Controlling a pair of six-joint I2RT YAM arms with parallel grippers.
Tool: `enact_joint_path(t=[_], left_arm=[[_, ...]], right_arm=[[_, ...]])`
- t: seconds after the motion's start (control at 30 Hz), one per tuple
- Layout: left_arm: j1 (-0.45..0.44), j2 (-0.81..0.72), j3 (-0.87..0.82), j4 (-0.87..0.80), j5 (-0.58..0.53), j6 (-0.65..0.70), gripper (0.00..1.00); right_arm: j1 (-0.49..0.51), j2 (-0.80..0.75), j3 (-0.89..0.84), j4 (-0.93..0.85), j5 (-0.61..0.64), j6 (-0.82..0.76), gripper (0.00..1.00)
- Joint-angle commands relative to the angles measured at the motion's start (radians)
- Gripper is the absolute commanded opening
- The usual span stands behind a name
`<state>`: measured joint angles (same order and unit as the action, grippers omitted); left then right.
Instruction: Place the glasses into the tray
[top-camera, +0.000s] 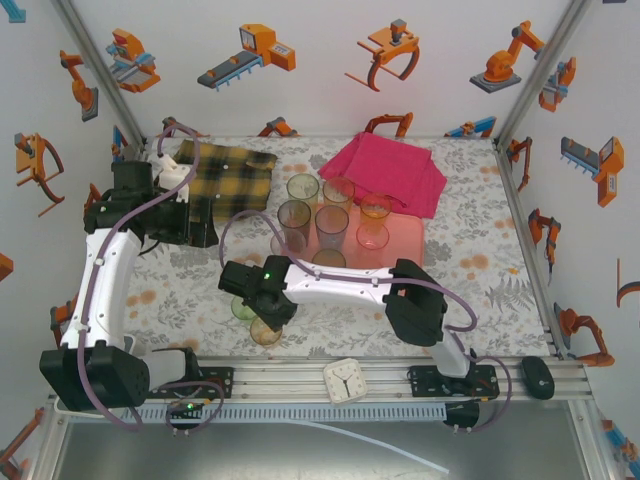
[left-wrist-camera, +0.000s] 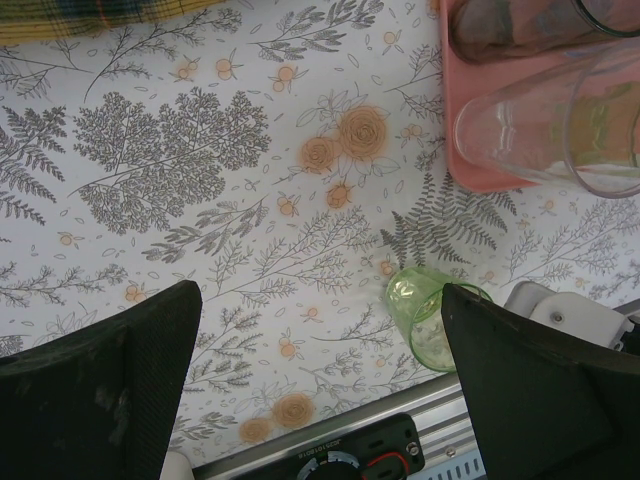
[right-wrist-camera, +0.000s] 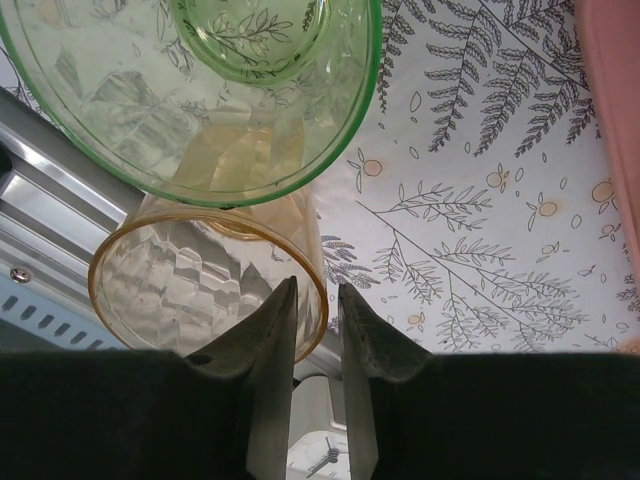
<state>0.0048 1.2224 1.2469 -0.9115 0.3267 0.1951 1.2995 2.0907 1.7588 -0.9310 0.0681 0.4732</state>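
Jaws of the right gripper (right-wrist-camera: 317, 300) are drawn nearly together astride the wall of the amber glass (right-wrist-camera: 190, 280), seemingly pinching its rim. That glass stands near the front edge of the floral-print worktop (right-wrist-camera: 480, 230), just beside the green glass (right-wrist-camera: 200, 100) and off the tray (top-camera: 405, 245), where other glasses (top-camera: 372, 238) stand. A good lift would go straight up, clear of the green neighbour, then pass high over the standing rims to a bare patch. The left gripper (left-wrist-camera: 315, 300) hangs spread wide, holding nothing. White walls (top-camera: 320, 90) carry orange robot pictures.
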Motion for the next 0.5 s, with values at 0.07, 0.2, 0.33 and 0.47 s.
enact_joint_path(t=[0.07,0.2,0.33,0.47], left_arm=[[0.008,-0.007,-0.012,0.005,0.014,-0.015,0.97],[0.008,-0.007,-0.009,0.006,0.017,-0.016,0.97],[0.008,-0.005,-0.006,0.005,0.018,-0.018,0.97],[0.008,-0.005,0.0,0.006,0.017,-0.018,0.97]], right_arm=[[0.001,0.016,0.028,-0.03,0.011,-0.01,0.21],[0.002,0.013,0.028,-0.03,0.012,-0.01,0.17],[0.002,0.008,0.027,-0.029,0.016,-0.01,0.12],[0.002,-0.007,0.022,-0.025,0.032,-0.011,0.06]])
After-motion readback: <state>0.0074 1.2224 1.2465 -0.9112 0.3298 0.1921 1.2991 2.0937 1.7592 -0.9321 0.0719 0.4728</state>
